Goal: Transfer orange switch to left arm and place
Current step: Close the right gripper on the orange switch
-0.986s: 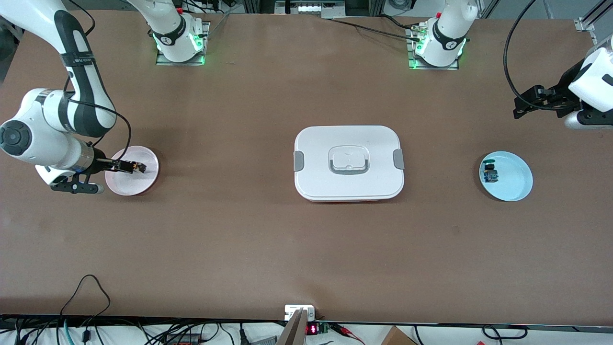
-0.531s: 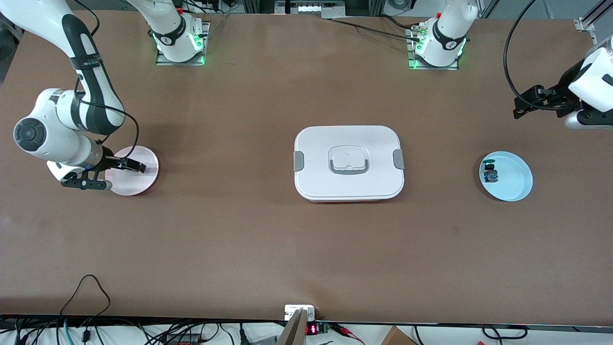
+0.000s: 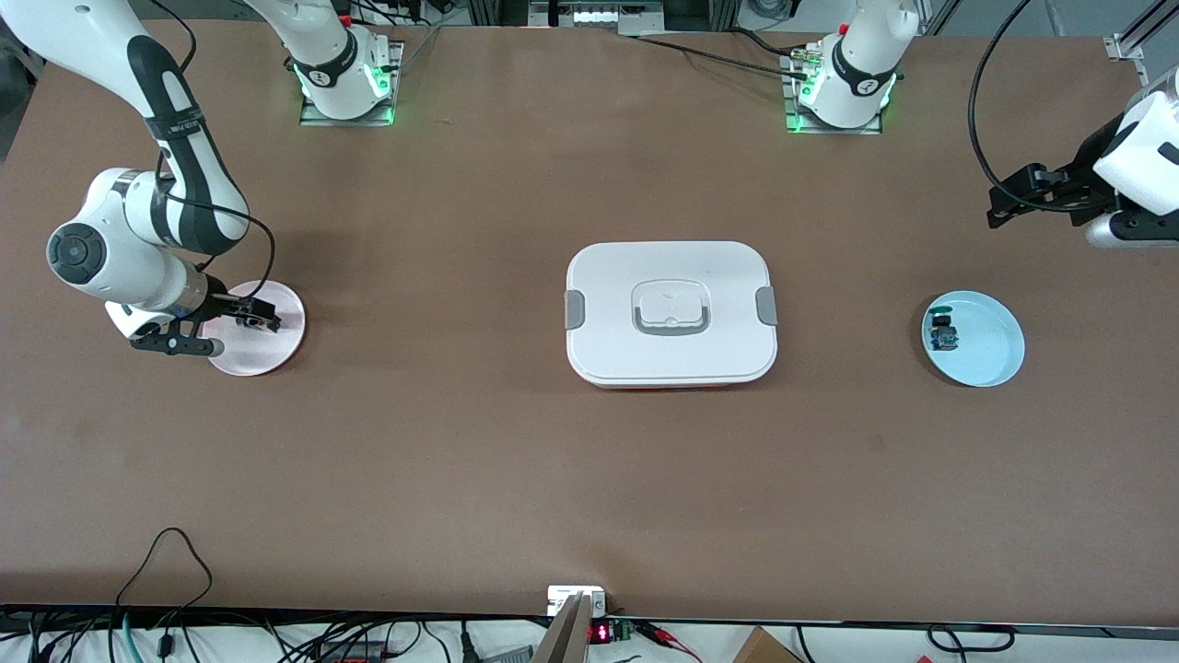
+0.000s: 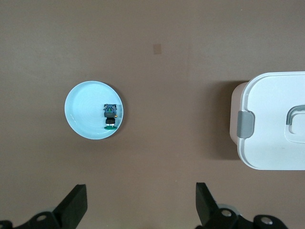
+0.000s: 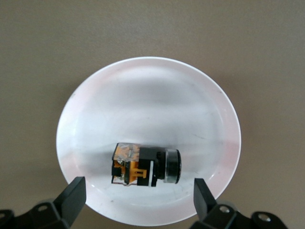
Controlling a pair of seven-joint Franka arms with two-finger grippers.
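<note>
Orange switch (image 5: pixel 145 166) lies crosswise between the released right gripper (image 5: pixel 138 200) fingers; left gripper (image 4: pixel 140 205) waits released.

The orange switch (image 5: pixel 145 165), a tiny black cylinder with an orange and black block at one end, is lying on its side on a pink plate (image 5: pixel 143 86), directly under the right gripper (image 5: pixel 138 198) and between its spread fingers. The box (image 3: pixel 671 313), white with grey side clips, is sitting lidded mid-table, well apart from both grippers
</note>
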